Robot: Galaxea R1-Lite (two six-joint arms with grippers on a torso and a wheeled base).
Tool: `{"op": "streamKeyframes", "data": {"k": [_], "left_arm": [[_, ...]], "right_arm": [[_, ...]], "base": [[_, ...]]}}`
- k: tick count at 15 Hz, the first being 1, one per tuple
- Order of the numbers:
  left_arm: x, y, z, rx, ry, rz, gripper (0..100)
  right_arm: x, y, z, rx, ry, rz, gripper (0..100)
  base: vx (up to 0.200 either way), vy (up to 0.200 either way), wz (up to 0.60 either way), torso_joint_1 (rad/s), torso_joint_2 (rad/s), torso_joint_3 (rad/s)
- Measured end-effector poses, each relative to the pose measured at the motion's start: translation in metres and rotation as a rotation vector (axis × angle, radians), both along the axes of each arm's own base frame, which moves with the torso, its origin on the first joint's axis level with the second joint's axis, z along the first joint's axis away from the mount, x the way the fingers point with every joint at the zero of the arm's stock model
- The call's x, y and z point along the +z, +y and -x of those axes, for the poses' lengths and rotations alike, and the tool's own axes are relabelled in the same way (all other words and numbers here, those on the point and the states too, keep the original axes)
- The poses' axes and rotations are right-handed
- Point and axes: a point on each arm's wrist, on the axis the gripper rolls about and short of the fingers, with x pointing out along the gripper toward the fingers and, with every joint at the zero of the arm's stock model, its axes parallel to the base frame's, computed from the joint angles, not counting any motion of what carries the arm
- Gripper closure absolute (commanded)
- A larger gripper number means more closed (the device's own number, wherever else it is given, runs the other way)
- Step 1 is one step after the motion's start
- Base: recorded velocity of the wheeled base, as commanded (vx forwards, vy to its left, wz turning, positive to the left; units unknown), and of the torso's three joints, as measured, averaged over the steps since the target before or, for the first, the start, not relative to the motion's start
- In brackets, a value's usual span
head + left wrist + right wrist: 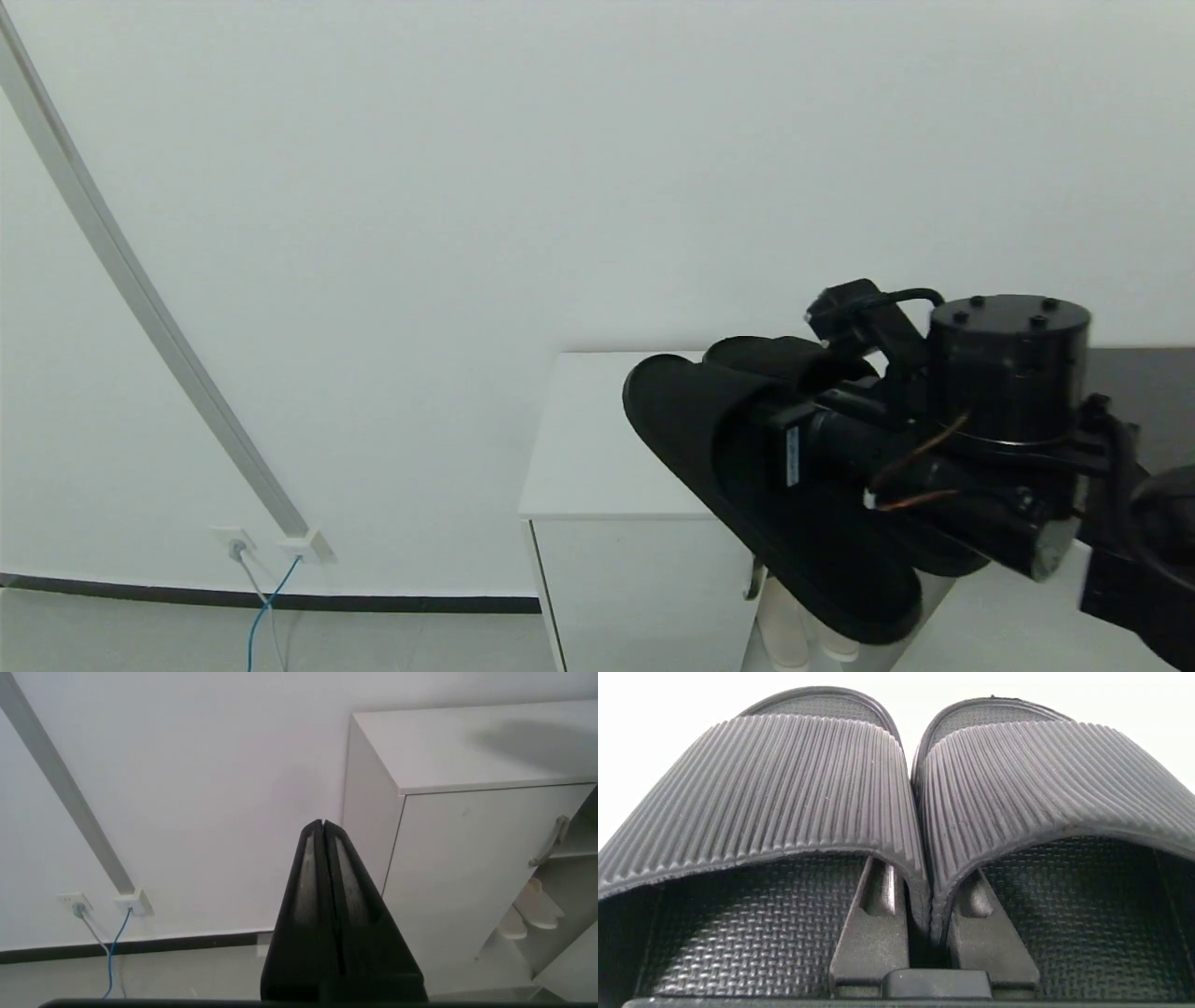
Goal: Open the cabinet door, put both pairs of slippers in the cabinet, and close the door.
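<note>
Cabinet [597, 448] stands open, pale pair [535, 905] shelved inside. Left pincer [322, 831] faces it, closed on nothing. Black slippers [738, 439] hang tilted above the cabinet top, right pincer [926, 929] clamping their inner walls together. Risk: the hold is narrow; a knock against the door could twist one slipper free.

Matt black slippers [822, 793], smooth white cabinet [597, 439]
The slippers in front of the cabinet look rubbery, with finely ribbed straps and pebbled footbeds; the fingers [873, 924] of the right pincer [929, 919] are smooth, dull plastic.
</note>
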Motion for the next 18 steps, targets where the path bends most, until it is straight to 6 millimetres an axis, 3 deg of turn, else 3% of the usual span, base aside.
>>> {"op": "streamKeyframes", "data": {"k": [4,7,15,18], "left_arm": [[0.0,0.0,0.0,0.001,0.0,0.0,100],[0.0,0.0,0.0,0.002,0.0,0.001,100],[0.0,0.0,0.0,0.0,0.0,0.001,100],[0.0,0.0,0.0,0.001,0.0,0.001,100]], "right_arm": [[0.011,-0.02,0.022,0.095,-0.193,0.002,100],[0.003,-0.022,0.023,0.106,-0.188,0.011,100],[-0.004,-0.021,0.023,0.109,-0.166,0.027,100],[-0.004,-0.021,0.024,0.109,-0.166,0.028,100]], "base": [[0.0,0.0,0.0,0.0,0.0,0.0],[0.0,0.0,0.0,0.0,0.0,0.0],[-0.2,0.0,0.0,0.004,0.01,0.002],[0.0,0.0,0.0,0.0,0.0,0.0]]}}
